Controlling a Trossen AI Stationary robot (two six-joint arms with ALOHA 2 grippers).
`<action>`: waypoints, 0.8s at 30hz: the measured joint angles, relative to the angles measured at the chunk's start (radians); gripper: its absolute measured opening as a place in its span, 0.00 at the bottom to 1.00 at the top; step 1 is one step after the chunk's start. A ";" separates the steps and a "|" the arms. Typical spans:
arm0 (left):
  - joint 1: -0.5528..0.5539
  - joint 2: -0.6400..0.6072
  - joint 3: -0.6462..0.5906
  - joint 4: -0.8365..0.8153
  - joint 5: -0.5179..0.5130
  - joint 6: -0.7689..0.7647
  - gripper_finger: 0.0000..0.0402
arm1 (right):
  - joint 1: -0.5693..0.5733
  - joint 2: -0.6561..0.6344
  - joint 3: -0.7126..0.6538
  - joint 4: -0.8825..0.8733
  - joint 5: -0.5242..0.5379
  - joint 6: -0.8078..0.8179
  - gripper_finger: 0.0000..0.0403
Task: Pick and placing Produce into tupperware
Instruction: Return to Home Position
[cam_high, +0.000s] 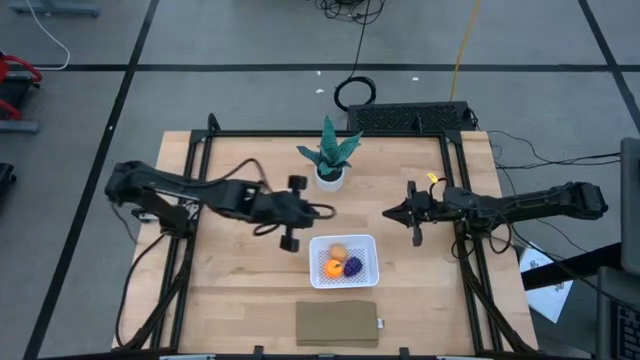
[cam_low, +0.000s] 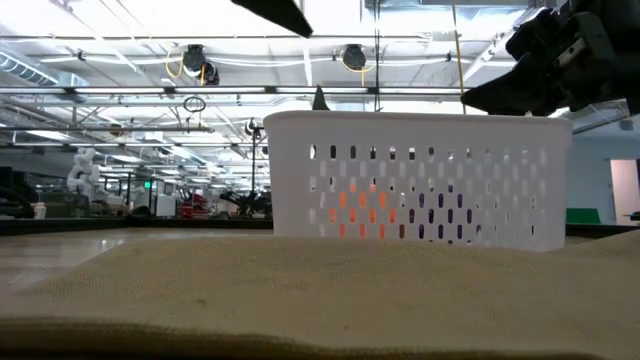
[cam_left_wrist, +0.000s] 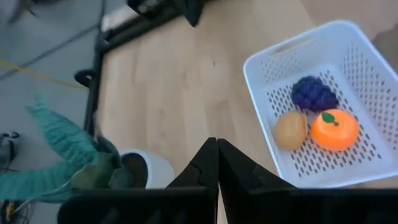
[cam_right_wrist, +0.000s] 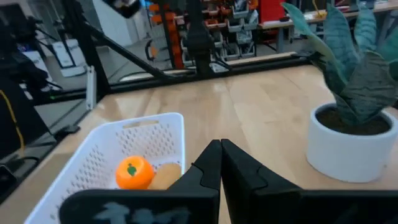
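Observation:
The white tupperware (cam_high: 343, 261) stands on the wooden table, near the middle. Inside it lie the tan oval fruit (cam_left_wrist: 290, 130), the orange round one (cam_left_wrist: 334, 129) and the dark purple one (cam_left_wrist: 314, 93), all resting on its dotted floor. My left gripper (cam_high: 326, 210) hangs shut and empty above the table, left of and a little beyond the tupperware. My right gripper (cam_high: 388, 214) is shut and empty too, held level to the right of the tupperware's far side.
A green potted plant in a white pot (cam_high: 330, 160) stands at the table's far middle, between the two grippers. A flat olive-brown pad (cam_high: 338, 323) lies at the near edge, in front of the tupperware. Bare wood lies to the left and right.

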 joint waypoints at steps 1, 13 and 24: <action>-0.006 -0.036 -0.047 0.041 -0.002 0.000 0.00 | 0.005 -0.009 0.000 -0.008 -0.001 0.003 0.00; -0.033 -0.427 -0.613 0.595 0.033 0.016 0.00 | 0.038 -0.091 0.000 0.016 0.002 0.008 0.00; 0.109 -0.654 -0.792 0.728 0.159 0.005 0.00 | 0.038 -0.126 0.000 -0.017 0.002 -0.020 0.00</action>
